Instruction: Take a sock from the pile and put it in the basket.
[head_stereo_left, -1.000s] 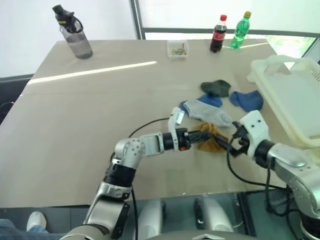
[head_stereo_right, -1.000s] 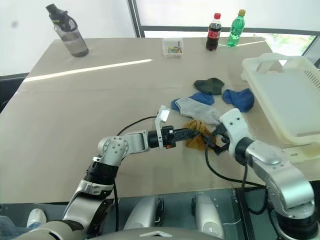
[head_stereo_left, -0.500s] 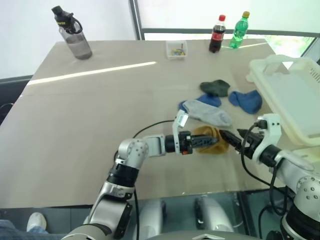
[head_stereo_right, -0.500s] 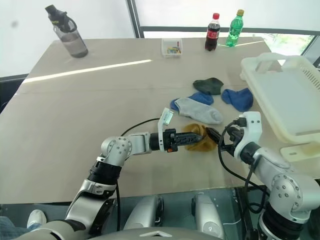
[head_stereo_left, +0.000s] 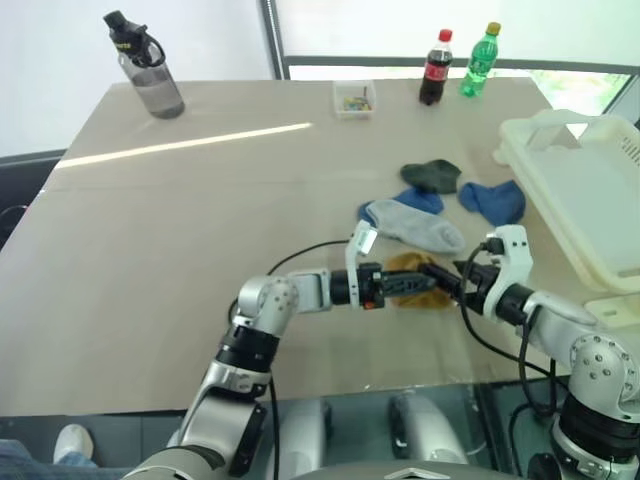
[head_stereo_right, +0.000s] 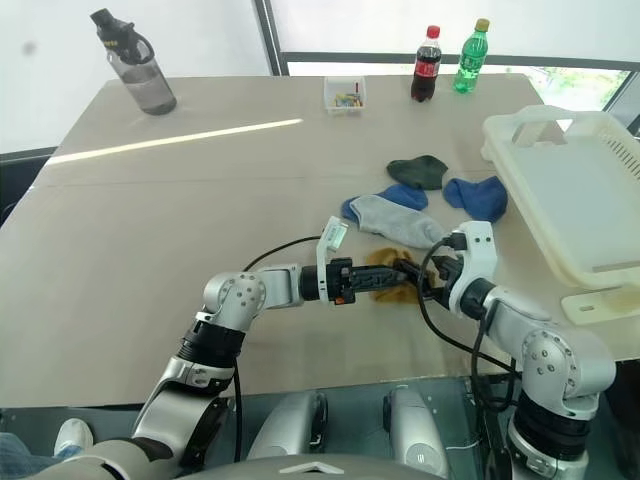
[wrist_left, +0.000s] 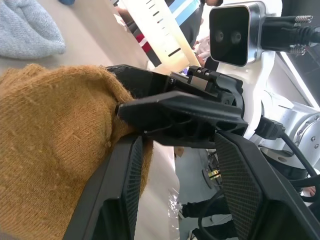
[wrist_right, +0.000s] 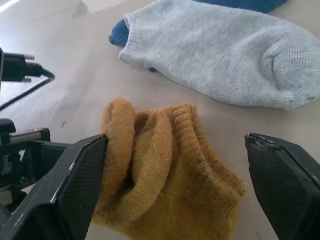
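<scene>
A mustard yellow sock (head_stereo_left: 412, 282) lies bunched near the table's front edge, with my left gripper (head_stereo_left: 402, 284) open at its left end, pointing right. My right gripper (head_stereo_left: 440, 278) faces it from the right, open. In the right wrist view its two fingers (wrist_right: 75, 190) stand wide on either side of the sock (wrist_right: 165, 165). In the left wrist view one black right-hand finger (wrist_left: 175, 112) lies against the sock (wrist_left: 50, 150). The rest of the pile sits just behind: a grey sock (head_stereo_left: 420, 228), blue socks (head_stereo_left: 495, 200) and a dark green one (head_stereo_left: 432, 175). The white basket (head_stereo_left: 590, 200) stands at the right.
A grey water bottle (head_stereo_left: 145, 65) stands at the far left corner. A small clear box (head_stereo_left: 355, 98), a cola bottle (head_stereo_left: 434, 68) and a green bottle (head_stereo_left: 478, 60) line the far edge. The table's front edge runs just below both grippers.
My right gripper has rolled and slid left, so its open fingers now straddle the yellow sock. The left gripper has kept still, open.
</scene>
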